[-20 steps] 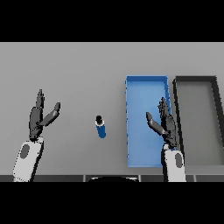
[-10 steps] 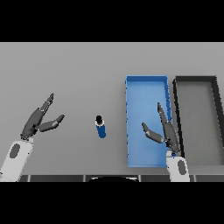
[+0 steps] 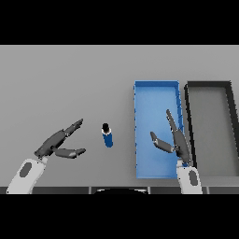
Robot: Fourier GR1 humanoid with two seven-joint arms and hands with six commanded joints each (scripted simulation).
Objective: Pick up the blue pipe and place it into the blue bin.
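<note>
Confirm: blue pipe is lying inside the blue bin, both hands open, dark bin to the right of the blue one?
Not quite. The head view shows the blue pipe on the grey table, left of the blue bin, not inside it. The rest holds: left hand and right hand are open, and the dark bin sits right of the blue one.

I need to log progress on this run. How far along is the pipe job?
Nothing is done yet: the pipe stands on the table, untouched, left of the blue bin. In hand: the open left hand points toward it from the left, not touching. The right hand hovers open over the bin. Grasp, lift and placing remain.
</note>
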